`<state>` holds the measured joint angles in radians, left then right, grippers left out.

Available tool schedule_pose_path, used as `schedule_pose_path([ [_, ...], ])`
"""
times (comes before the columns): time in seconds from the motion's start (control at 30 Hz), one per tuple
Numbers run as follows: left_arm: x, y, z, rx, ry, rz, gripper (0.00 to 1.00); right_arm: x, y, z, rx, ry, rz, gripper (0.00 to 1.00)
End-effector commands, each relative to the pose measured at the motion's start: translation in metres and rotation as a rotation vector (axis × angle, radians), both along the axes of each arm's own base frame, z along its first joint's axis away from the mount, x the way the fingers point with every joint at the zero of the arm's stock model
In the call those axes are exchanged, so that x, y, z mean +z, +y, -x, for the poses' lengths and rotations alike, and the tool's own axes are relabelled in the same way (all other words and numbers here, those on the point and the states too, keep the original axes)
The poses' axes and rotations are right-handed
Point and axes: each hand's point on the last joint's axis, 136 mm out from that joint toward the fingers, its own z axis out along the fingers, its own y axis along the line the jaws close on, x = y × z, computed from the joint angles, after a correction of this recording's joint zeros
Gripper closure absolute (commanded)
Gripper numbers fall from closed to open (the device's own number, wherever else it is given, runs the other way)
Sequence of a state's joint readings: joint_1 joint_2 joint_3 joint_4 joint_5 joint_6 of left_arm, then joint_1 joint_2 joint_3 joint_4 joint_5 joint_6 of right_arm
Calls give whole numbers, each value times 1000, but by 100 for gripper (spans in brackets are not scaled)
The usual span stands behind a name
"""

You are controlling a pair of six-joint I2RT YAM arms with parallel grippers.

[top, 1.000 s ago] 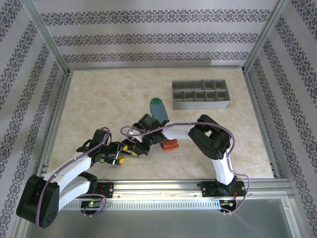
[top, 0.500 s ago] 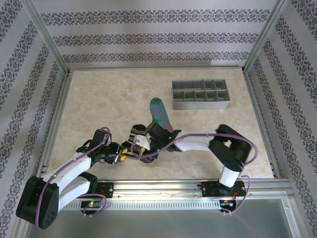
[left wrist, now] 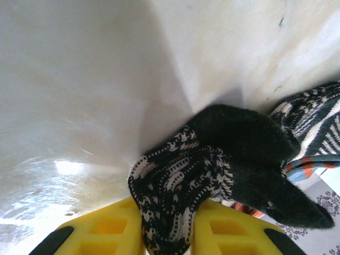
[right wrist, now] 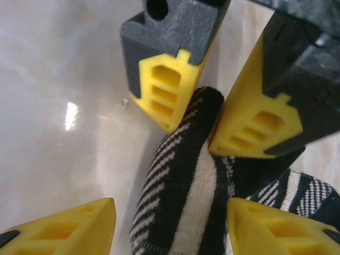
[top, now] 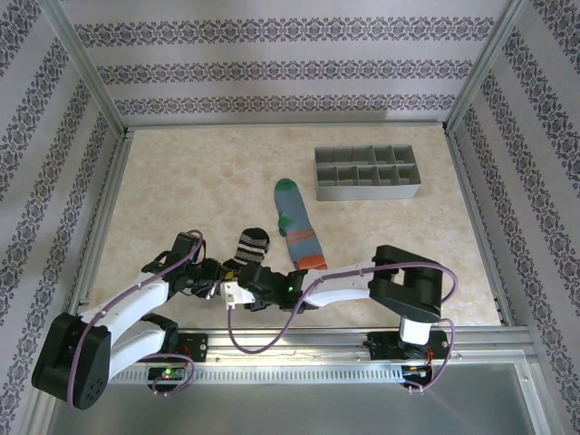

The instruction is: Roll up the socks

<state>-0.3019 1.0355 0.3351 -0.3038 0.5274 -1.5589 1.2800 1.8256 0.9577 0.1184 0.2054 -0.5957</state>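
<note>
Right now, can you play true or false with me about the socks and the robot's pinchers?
1. The left gripper is pinching the black striped sock. True.
2. The grey-blue sock is inside the grey tray. False: it lies flat on the table, outside the tray and nearer the arms.
3. The grey-blue sock has a green toe and an orange cuff. True.
4. The right gripper is squeezed shut on the grey-blue sock. False: its fingers are apart, one on each side of the black striped sock.
</note>
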Motion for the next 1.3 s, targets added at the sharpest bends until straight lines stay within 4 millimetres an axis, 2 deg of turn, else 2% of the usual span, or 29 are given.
schedule_pose_path([
  [0.0, -25, 14, 31, 0, 147, -87, 77, 4, 10, -19, -27, -122, 34, 47],
  [0.1, -25, 13, 30, 2, 144, -83, 77, -9, 8, -21, -33, -118, 77, 59],
  [0.2, -21, 11, 27, 4, 130, -72, 76, -22, 0, -21, -62, -91, 110, 83],
  [0.33, -4, 10, 19, 17, 89, -61, 64, -37, -19, -21, -133, 16, 141, 99],
  [0.5, 17, 12, 12, 48, 47, -48, 43, -52, -38, -6, -155, 248, 136, 100],
  [0.63, 28, 17, 8, 87, 18, -43, 36, -56, -44, 7, -149, 460, 95, 100],
  [0.87, 33, 23, 4, 115, -12, -42, 34, -52, -47, 6, -186, 690, 48, 100],
  [1.0, 39, 21, -3, 108, -53, -34, 38, -52, -49, -1, -247, 834, 25, 100],
  [1.27, 49, 3, -29, 38, -159, 32, 41, -60, -55, -8, -349, 1079, 8, 100],
])
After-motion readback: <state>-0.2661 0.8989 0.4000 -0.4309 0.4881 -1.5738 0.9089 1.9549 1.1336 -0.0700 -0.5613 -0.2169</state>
